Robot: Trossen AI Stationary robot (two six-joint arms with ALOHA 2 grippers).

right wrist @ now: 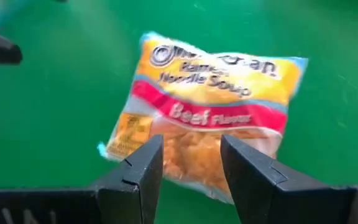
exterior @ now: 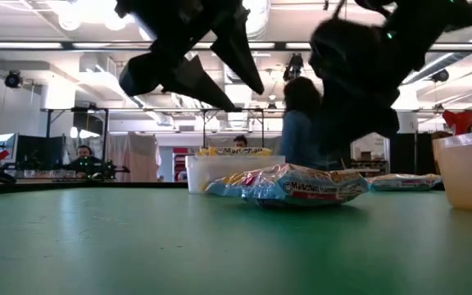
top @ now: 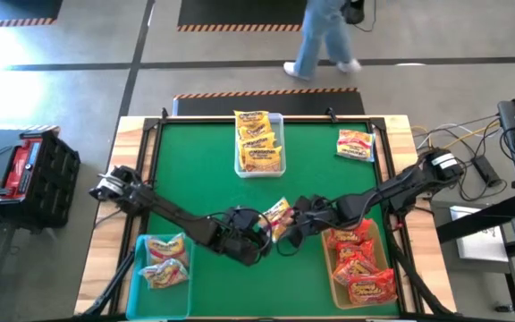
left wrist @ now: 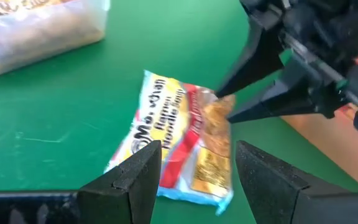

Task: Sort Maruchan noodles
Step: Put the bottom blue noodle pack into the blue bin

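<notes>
While it lies flat on the green tabletop [top: 204,170] near the middle, slightly toward the front edge, the beef packet [top: 278,217] sits between the two end effectors, yellow with a red band and pale-blue edges. The right end effector [top: 286,234] is at the packet's right end, its fingers [right wrist: 138,171] parted on either side of that edge; in the left wrist view its two tips meet at the crinkled end of the packet, but whether they pinch the wrapper I cannot tell. The left end effector [top: 259,240] hangs just beside the packet on its left, fingers [left wrist: 129,180] partly open and holding nothing, with the packet showing in the gap between them. In the low view the packet rests on the tabletop with both dark arms above it. Further out, a clear bin [top: 259,170] at the back centre holds yellow-orange packets [top: 258,143], a bin [top: 137,277] at the front left holds yellow and pale-blue packets [top: 164,262], and a bin [top: 333,282] at the front right holds red packets [top: 361,265]. One more packet [top: 355,144] lies loose near the back right corner. Beyond the tabletop a person [top: 325,36] walks across the floor.
</notes>
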